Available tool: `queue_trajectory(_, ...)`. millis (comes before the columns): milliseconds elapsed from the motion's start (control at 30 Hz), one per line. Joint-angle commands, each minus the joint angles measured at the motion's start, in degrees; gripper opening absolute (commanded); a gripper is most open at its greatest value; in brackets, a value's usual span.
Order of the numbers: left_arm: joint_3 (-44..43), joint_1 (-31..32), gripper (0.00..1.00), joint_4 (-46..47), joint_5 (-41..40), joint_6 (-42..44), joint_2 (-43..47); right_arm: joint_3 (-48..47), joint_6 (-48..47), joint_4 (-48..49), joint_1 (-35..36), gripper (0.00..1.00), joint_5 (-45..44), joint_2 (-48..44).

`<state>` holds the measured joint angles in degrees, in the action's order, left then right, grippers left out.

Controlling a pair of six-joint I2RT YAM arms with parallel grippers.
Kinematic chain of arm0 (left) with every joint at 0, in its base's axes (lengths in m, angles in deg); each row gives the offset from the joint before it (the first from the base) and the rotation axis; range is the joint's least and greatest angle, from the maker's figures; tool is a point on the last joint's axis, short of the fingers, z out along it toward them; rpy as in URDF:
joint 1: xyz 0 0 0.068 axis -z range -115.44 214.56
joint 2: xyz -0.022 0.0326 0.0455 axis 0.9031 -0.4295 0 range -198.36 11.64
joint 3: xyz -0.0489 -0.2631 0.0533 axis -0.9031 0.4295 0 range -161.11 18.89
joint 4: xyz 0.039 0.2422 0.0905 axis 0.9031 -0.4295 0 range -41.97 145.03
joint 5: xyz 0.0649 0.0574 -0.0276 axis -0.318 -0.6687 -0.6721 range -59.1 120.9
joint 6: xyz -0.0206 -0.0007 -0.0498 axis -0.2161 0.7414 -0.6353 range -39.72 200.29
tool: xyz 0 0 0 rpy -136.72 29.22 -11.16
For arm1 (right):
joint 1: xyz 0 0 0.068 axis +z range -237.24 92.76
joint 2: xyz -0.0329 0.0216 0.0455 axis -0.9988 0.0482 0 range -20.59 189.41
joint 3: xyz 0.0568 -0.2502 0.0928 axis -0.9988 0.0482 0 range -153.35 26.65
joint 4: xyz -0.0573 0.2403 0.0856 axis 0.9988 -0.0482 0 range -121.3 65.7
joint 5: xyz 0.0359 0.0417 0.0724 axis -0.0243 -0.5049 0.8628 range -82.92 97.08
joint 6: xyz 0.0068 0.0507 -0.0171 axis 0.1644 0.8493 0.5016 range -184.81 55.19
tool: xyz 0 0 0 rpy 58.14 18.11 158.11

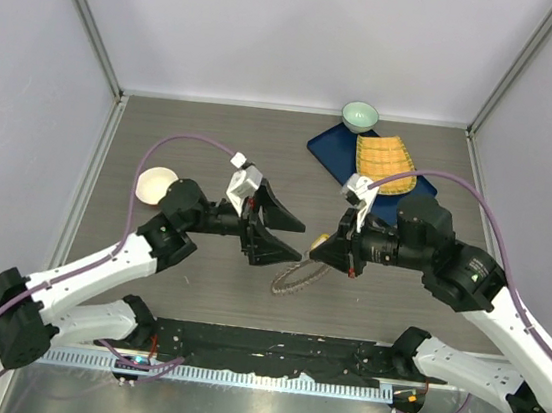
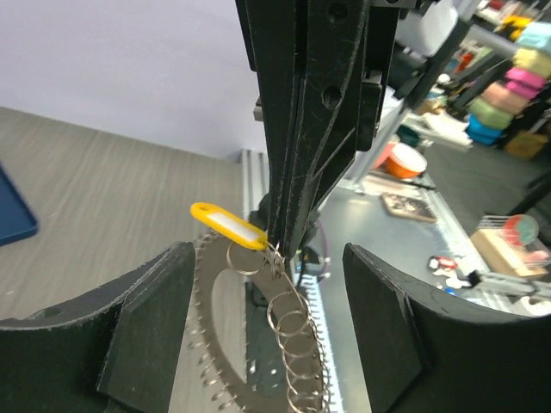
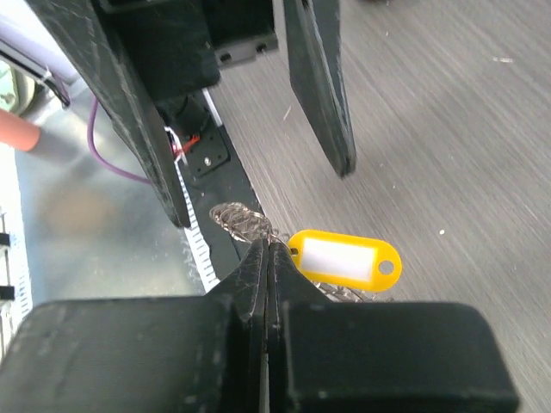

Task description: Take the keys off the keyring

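The keyring (image 1: 292, 277) hangs tilted above the table between both arms, fringed with small thin metal rings (image 2: 205, 344). A yellow tag (image 1: 322, 240) sticks out at its top. My right gripper (image 1: 313, 253) is shut on the keyring right beside the tag; in its own view the right gripper (image 3: 271, 251) pinches the wire next to the yellow tag (image 3: 344, 261). My left gripper (image 1: 299, 242) is open, one finger on each side of the ring's top without touching it. In the left wrist view the keyring (image 2: 293, 331) dangles between its fingers (image 2: 146, 335).
A small green bowl (image 1: 360, 114) stands at the back. A blue tray (image 1: 331, 151) with a yellow woven mat (image 1: 387, 165) lies in front of it. A white bowl (image 1: 155, 185) sits at the left. A black rail (image 1: 279, 348) runs along the near edge.
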<state>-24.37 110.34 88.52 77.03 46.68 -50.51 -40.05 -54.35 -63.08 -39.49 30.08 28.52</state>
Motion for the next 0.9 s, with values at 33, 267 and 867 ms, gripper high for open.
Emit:
queue_trajectory(33, -1.6, 0.2, 0.74, -14.7, -5.3, 15.6, 7.1, -5.3, -4.9, -6.7, -0.2, 0.01, 2.7, 1.3)
queue_trajectory(267, 1.7, 0.4, 0.72, -15.3, 0.5, 22.6, 8.6, -6.8, -7.8, -11.5, -0.2, 0.01, 10.9, 2.0)
queue_trajectory(867, 15.6, 4.3, 0.7, 9.8, -0.5, 28.1, 10.8, -7.7, -12.0, -19.1, 0.0, 0.01, 29.0, 6.0)
